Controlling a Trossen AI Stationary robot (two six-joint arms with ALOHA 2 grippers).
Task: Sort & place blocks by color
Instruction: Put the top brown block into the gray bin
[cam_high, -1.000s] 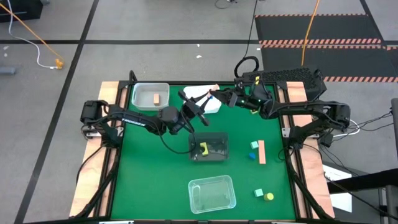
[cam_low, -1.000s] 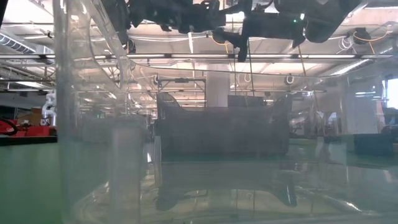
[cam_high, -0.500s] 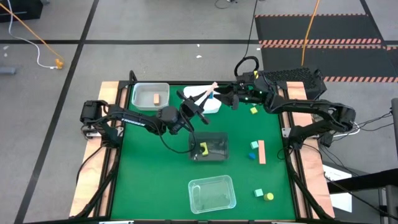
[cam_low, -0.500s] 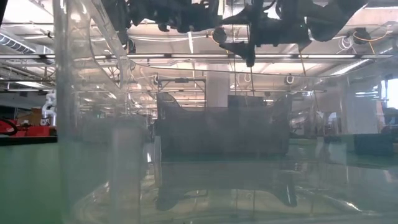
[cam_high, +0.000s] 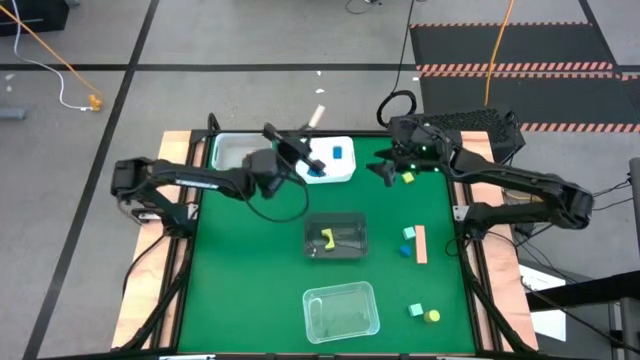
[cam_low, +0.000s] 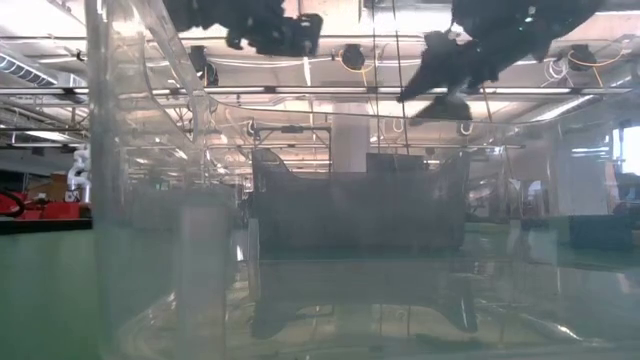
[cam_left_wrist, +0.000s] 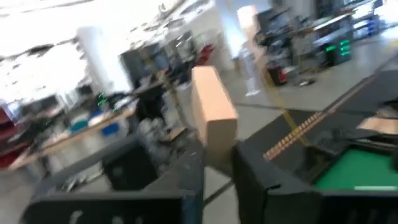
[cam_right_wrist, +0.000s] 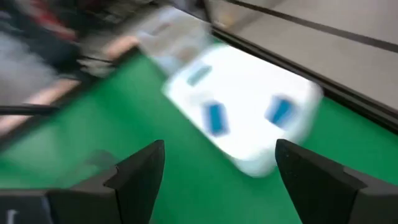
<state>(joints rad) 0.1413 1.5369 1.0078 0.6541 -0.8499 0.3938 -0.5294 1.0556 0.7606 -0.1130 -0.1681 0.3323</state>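
Item: long tan rectangular bar block (cam_left_wrist: 213, 116), clamped between the left gripper (cam_high: 297, 150) fingers, its long axis running up and away past the fingertips. Position, high view: upper centre, gripper between the clear tray (cam_high: 226, 152) at upper left and the white tray (cam_high: 343, 170). Likely destination, the clear tray, lies just left. Right gripper (cam_right_wrist: 214, 163): fingers apart, empty, right of the white tray.

The left arm stretches across the table's far left, its left gripper (cam_high: 298, 148) raised, the fingers (cam_left_wrist: 186, 171) pinched on a tan bar (cam_left_wrist: 212, 116) that points up and away. The right arm reaches in from the far right, and the right gripper (cam_high: 383, 168) hovers with its fingers (cam_right_wrist: 138, 168) spread wide and holding nothing.
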